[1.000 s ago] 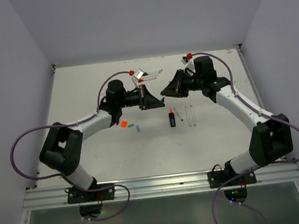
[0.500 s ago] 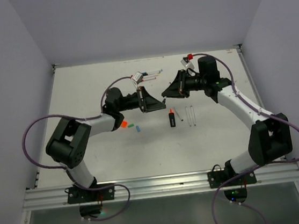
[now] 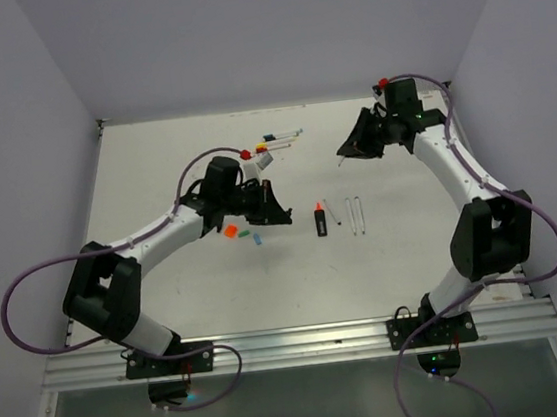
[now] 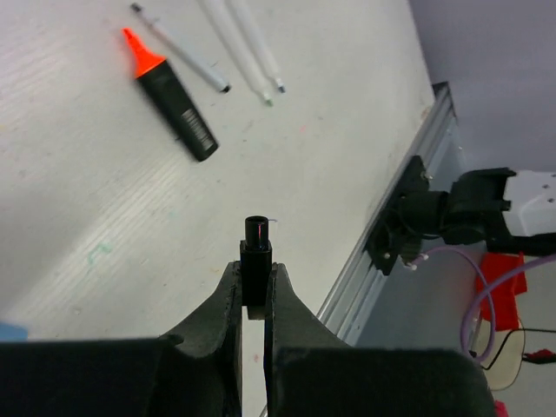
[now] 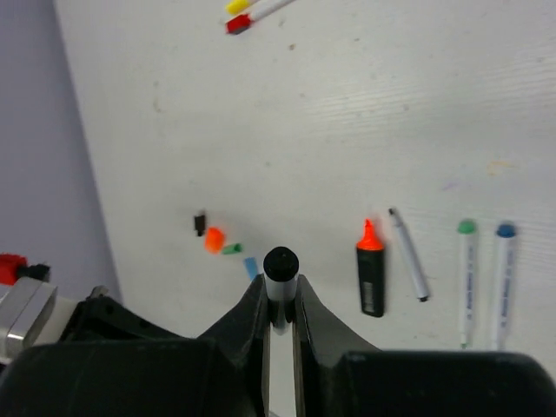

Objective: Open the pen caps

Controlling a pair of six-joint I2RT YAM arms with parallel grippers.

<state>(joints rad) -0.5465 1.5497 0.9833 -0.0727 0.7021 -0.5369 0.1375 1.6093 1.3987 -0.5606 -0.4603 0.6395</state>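
Left wrist — left gripper [image 4: 255, 285] pinching black cap [image 4: 256, 248], right gripper [image 5: 280, 306] clamping pen [image 5: 281, 264]

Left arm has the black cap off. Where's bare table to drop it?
Bare table runs along the near edge, this side of the loose caps and highlighter, and down the left side. Crowded: the middle row from caps to uncapped pens, and the capped pens at the back.

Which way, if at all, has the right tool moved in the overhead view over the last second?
Yes. The right tool, shut on a pen, has moved right and toward the far edge, away from the black highlighter, which has stayed put.
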